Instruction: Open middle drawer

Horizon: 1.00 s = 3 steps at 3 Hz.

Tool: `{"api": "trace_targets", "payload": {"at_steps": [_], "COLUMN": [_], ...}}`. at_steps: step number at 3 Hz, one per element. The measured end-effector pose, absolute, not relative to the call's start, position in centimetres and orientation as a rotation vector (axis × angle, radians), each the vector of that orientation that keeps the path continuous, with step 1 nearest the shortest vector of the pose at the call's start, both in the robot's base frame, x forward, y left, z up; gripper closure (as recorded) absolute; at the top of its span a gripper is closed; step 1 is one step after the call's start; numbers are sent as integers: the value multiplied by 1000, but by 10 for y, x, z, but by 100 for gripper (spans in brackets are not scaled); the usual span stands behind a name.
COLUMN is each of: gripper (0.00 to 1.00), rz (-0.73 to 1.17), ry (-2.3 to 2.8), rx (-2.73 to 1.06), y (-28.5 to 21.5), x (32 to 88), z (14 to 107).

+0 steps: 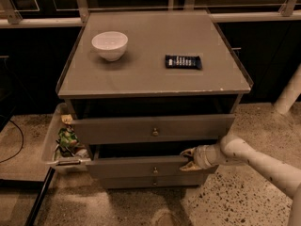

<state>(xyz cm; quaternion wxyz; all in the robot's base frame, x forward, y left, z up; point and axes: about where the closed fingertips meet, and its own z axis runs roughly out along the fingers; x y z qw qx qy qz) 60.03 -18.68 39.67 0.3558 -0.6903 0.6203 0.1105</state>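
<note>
The middle drawer (141,166) is the medium-height grey front with a small brass knob, below the taller top drawer (117,128) and above the thin bottom drawer (131,182). It stands pulled out a little, with a dark gap above its front. My gripper (184,159) reaches in from the right on a white arm. It sits at the right part of the middle drawer's top edge, one finger behind the front and one before it, partly open around that edge. The top drawer also stands slightly out.
A white bowl (109,44) and a dark snack bar (183,61) lie on the cabinet top (155,79). A pale bin (51,140) with snack packets hangs at the cabinet's left side. A white post (289,93) stands at the right, a black pole (40,197) at the lower left.
</note>
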Motion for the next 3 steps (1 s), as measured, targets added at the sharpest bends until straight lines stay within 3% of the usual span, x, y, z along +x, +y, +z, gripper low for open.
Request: {"api": "trace_targets", "payload": {"at_steps": [2,3], "gripper": [16,18], "rz": [354,370], "ry": [1589,1555], "rx": [-1799,-1803], "y": [-180,-187], "x": [573,531], "z": [402,412]}}
